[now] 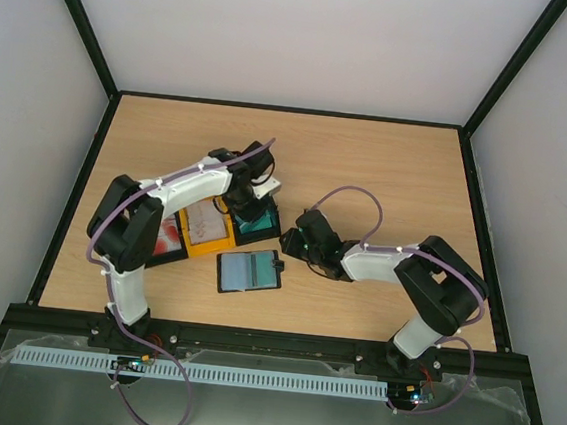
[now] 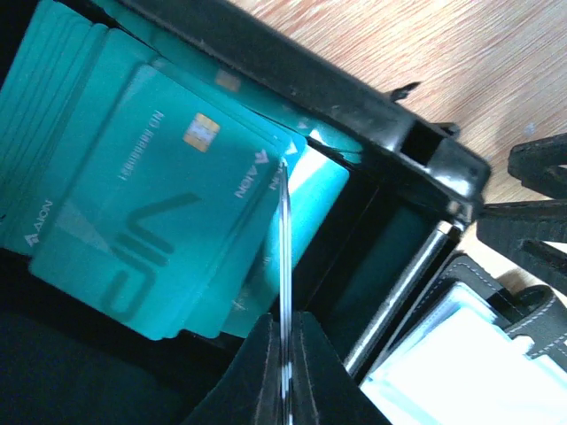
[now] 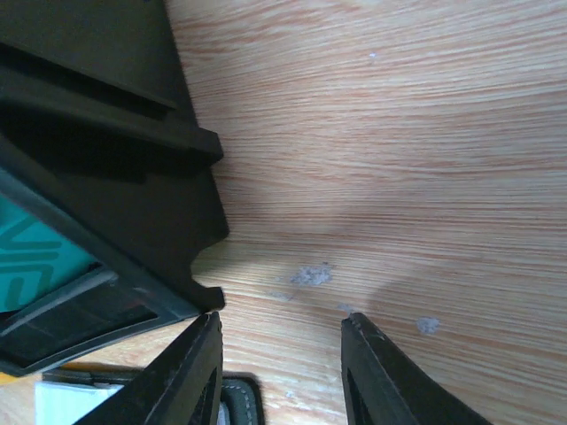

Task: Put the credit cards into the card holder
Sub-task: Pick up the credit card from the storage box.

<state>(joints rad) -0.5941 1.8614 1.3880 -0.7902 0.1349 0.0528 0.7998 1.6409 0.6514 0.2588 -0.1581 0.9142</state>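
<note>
I note the credit cards sit sorted in a row of trays; the teal stack (image 2: 151, 221) lies fanned in the black tray (image 2: 372, 115) at the row's right end; one teal card (image 2: 283, 230), seen edge-on from the wrist, is pinched between the closed jaws of the left gripper (image 2: 283, 332) just above that stack. The whitish-grey cards (image 1: 205, 220) fill the yellow tray (image 1: 205, 248) beside it, and the red-and-white cards (image 1: 169, 237) lie at the left end. The card holder (image 1: 250, 272) lies opened flat on the table (image 1: 388, 172), just in front of the trays. The right gripper (image 3: 282, 332) hovers near the black tray's corner; I see its jaws apart, with only bare wood between them.
</note>
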